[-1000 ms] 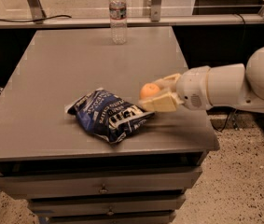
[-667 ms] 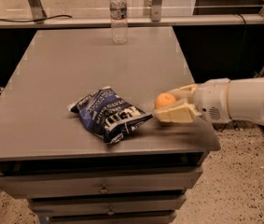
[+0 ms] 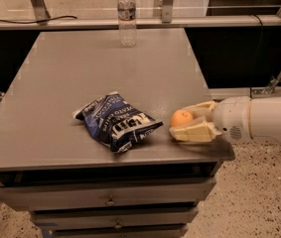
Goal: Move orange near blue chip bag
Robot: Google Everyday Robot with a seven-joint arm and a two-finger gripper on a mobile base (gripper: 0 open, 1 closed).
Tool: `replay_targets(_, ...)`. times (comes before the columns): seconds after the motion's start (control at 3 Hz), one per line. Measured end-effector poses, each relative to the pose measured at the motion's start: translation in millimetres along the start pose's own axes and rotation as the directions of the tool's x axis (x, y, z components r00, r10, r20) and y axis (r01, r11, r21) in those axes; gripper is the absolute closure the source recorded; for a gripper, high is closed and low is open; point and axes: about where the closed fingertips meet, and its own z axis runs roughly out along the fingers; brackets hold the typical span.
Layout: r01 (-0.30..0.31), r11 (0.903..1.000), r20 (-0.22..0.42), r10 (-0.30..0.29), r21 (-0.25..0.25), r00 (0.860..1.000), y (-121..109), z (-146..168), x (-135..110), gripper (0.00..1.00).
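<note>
The orange (image 3: 181, 117) is small, round and bright, and sits between the two cream fingers of my gripper (image 3: 180, 123), low over the table's front right part. The gripper comes in from the right on a white arm (image 3: 259, 120) and is shut on the orange. The blue chip bag (image 3: 116, 121) lies crumpled on the table just left of the orange, a small gap apart from it. The lower finger (image 3: 193, 132) rests close to the tabletop.
A clear water bottle (image 3: 126, 16) stands at the far edge of the grey table (image 3: 80, 68). The table's right edge and front corner are right under the gripper. Drawers (image 3: 110, 200) run below the front edge.
The gripper has moved right and toward the front edge with the orange in it, away from the bag's right end. The bag and bottle have not moved.
</note>
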Motion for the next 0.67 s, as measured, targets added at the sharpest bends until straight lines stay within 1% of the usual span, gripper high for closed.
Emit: replay_targets(0.67,0.024,0.9982,0.033,-0.022,-0.055,0.999,-2,22,-3,1.00)
